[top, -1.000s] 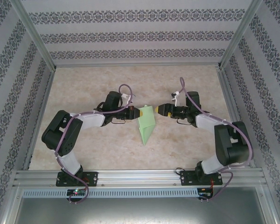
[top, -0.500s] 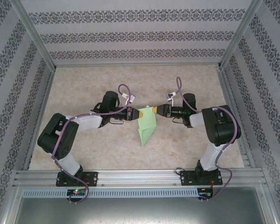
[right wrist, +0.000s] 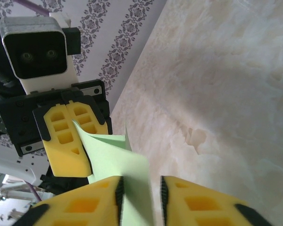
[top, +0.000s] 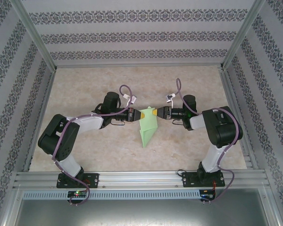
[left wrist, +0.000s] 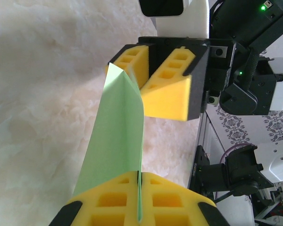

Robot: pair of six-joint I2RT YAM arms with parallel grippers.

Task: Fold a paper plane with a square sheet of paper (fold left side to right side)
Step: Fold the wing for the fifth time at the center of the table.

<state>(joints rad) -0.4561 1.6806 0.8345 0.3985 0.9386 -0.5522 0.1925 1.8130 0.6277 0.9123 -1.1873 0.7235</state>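
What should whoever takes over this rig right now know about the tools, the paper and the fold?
Left tool: shut on the left far corner of the green paper.
Right tool: jaws apart around the opposite far corner, apparently not clamped.
Paper: already folded to a point aiming at the arm bases, far edge held between the tools over the table.
Done: point folds, both corners reached.
Left: close right tool, bring left side onto right side, crease.
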